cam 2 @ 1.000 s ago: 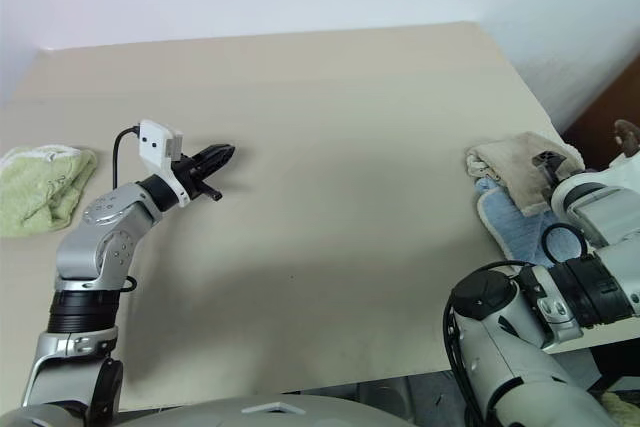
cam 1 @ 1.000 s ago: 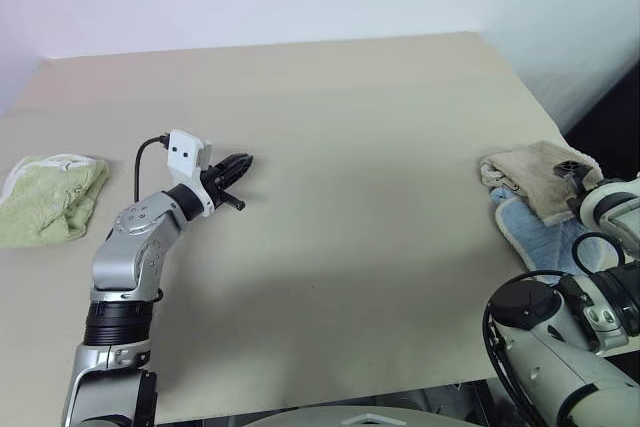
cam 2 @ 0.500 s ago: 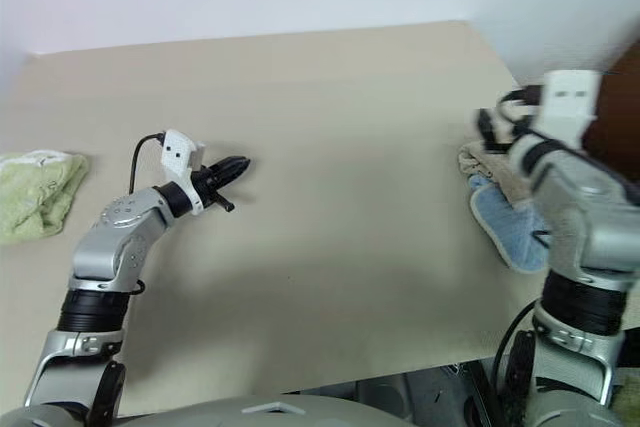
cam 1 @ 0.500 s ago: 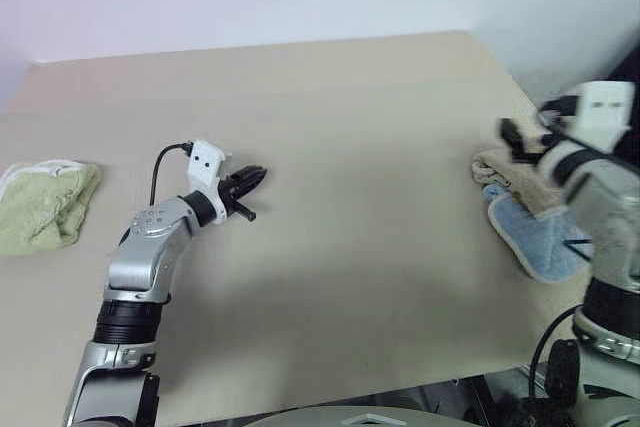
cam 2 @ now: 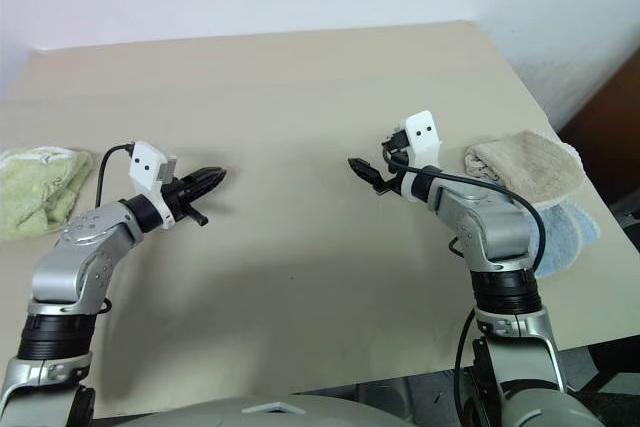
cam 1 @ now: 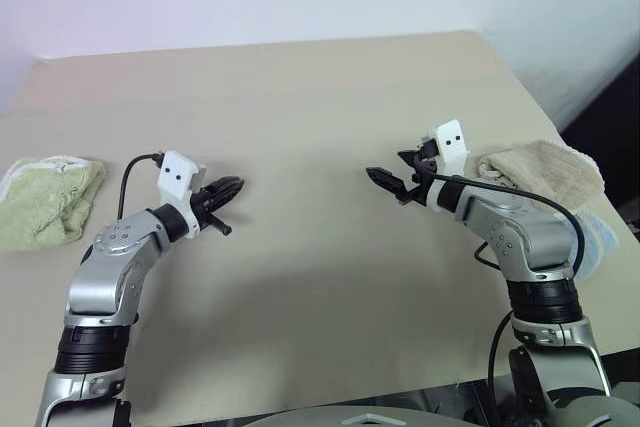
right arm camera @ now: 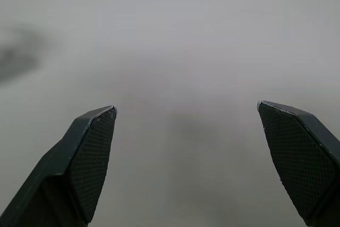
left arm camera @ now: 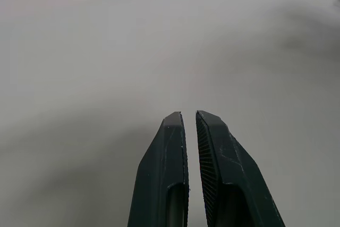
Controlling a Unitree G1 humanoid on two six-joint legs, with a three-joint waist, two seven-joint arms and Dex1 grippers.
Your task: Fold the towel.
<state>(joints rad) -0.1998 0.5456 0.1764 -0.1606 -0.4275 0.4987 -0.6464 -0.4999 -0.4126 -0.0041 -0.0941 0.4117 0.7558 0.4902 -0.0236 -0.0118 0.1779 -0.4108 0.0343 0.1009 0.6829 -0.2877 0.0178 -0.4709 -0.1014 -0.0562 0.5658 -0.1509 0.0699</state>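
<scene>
Green towel is lying crumpled at far left table edge. Left gripper is being held over bare tabletop left of centre, fingers pressed almost together, nothing pinched. Right gripper is being held over table right of centre, fingers spread wide, empty. Beige towel is lying bunched at right edge, resting on blue towel, just right of right gripper's wrist.
</scene>
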